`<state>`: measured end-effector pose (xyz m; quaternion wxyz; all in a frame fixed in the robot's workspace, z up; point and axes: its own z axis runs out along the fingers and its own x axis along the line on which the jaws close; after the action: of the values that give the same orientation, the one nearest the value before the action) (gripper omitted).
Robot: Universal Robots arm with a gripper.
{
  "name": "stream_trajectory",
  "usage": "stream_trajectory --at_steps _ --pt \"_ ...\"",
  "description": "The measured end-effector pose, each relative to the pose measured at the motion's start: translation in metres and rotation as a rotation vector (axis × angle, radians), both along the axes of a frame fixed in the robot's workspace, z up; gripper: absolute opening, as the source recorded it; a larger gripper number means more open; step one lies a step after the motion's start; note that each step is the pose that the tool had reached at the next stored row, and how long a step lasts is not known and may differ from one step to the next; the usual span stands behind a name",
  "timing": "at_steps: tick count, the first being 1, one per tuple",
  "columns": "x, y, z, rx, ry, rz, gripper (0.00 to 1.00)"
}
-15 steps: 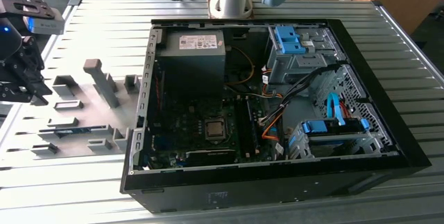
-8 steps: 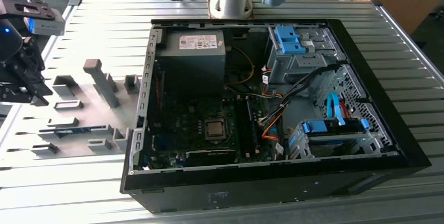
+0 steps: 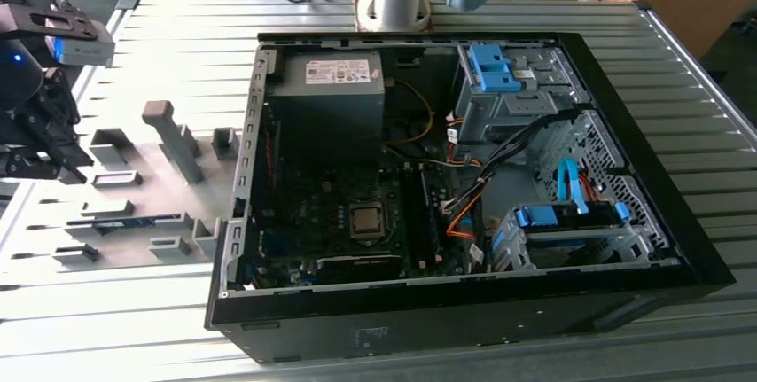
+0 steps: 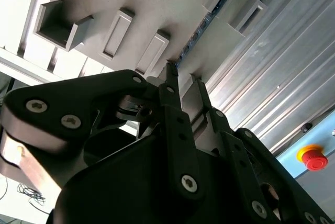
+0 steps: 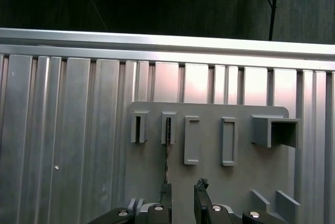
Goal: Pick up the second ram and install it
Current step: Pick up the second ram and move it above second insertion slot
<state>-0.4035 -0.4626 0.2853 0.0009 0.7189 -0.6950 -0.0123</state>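
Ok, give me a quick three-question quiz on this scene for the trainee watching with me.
1. True or false: the gripper already holds the second ram.
2. The second ram is: A) upright in the grey fixture plate, B) inside the computer case, C) lying flat on that plate.
3. Fill in: the grey fixture plate lies on the exterior view's ___ of the computer case.
Key: 1 false; 2 A; 3 left.

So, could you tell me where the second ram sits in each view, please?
Exterior view: second ram in the grey holder plate, on the exterior view's left of the case.
Second wrist view: thin strip just beyond the jaws.
First wrist view: thin line ahead of the jaws.
Shared landmark: that plate.
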Motion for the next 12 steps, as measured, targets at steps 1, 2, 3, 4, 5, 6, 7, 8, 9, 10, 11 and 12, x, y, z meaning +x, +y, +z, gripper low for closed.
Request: stream_trajectory --at_steps 1,2,3,4,5,6,7,8,9,10,11,12 --pt "0.0 0.0 -0.0012 0.0 -0.0003 0.0 0.31" --pt "0.0 0.0 -0.0024 0.0 -0.0005 0.0 0.31" --pt "0.0 0.0 -0.0036 0.0 -0.0004 0.0 0.31" --pt "0.0 -0.0001 -0.0048 0.0 -0.0005 0.0 0.31" --pt "0.0 -0.0001 -0.006 0.0 -0.0007 0.0 0.31" --pt "0.0 -0.0004 -0.007 0.0 -0.001 0.0 0.31" --pt "0.0 -0.0009 -0.0082 -0.0001 -0.0015 0.0 0.31" --pt "0.0 -0.0016 -0.0094 -0.0002 -0.0024 0.0 0.31" --pt "0.0 -0.0022 -0.0108 0.0 -0.0036 0.0 0.31" --pt "0.0 -0.0029 -0.0123 0.0 -0.0047 0.0 0.31" --pt "0.0 -0.0035 -0.0137 0.0 -0.0057 0.0 0.31" --pt "0.0 -0.0041 -0.0152 -0.0001 -0.0067 0.0 0.31"
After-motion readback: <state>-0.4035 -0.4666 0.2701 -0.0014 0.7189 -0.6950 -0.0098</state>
